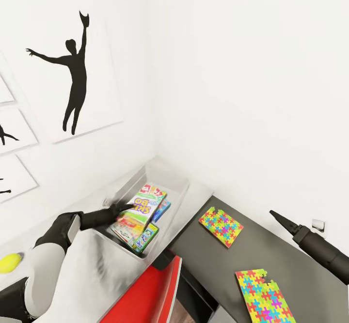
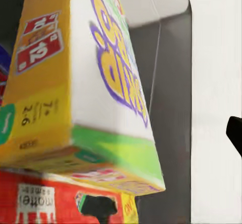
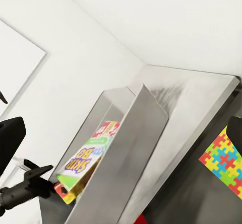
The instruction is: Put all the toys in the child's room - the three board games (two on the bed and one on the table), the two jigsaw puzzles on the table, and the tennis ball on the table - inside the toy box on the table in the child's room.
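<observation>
The grey toy box (image 1: 180, 199) stands in the corner on the white table top (image 1: 92, 274). Inside it lie three board games: a Skip-Bo box (image 1: 144, 206) on top, a small blue one (image 1: 163, 210) beside it and a colourful one (image 1: 139, 237) below. My left gripper (image 1: 127, 208) is open at the Skip-Bo box's edge, and one fingertip (image 2: 234, 133) stands clear of the box (image 2: 101, 83). Two jigsaw puzzles (image 1: 220, 226) (image 1: 264, 296) lie flat on the dark table section. The tennis ball (image 1: 9, 262) rests at the far left. My right gripper (image 1: 277, 216) hovers open above the dark section.
A red chair (image 1: 150, 289) is pushed under the table below the toy box. White walls close the corner behind the box, and a silhouette picture (image 1: 75, 81) hangs on the left wall. The right wrist view shows the toy box (image 3: 146, 118) and the left gripper (image 3: 38, 176).
</observation>
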Robot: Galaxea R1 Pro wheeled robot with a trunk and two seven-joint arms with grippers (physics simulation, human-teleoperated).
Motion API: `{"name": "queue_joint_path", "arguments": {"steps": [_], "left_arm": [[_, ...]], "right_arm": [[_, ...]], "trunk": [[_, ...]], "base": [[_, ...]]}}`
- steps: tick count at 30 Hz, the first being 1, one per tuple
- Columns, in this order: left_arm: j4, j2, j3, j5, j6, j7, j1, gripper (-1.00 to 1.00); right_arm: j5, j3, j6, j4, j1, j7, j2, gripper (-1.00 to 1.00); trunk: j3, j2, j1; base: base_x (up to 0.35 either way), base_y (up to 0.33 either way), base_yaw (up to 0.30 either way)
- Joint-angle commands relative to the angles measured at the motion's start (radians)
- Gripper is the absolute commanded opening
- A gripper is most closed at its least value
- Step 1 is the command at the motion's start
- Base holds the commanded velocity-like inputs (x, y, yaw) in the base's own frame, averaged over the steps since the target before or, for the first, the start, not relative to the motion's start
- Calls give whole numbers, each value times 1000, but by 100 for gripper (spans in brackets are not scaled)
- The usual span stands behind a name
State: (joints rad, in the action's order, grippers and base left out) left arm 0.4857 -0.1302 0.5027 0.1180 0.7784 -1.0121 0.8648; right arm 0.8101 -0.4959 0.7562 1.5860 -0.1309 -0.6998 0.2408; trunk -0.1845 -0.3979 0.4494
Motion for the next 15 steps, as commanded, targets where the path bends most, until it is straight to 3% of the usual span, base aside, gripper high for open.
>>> {"name": "queue_joint_path", "arguments": {"steps": [1, 5, 15], "left_arm": [[2, -2, 11, 12, 7, -54, 0, 100], [5, -20, 14, 14, 8, -168, -1, 100], [7, -69, 15, 15, 11, -261, -3, 100]], "right_arm": [[3, -1, 6, 0, -1, -1, 0, 100], [3, 0, 6, 0, -1, -1, 0, 100], [3, 1, 6, 0, -1, -1, 0, 100]], "trunk": [[-2, -2, 1], [-2, -2, 1], [-2, -2, 1]], "base": [[0, 0, 0], [0, 0, 0], [0, 0, 0]]}}
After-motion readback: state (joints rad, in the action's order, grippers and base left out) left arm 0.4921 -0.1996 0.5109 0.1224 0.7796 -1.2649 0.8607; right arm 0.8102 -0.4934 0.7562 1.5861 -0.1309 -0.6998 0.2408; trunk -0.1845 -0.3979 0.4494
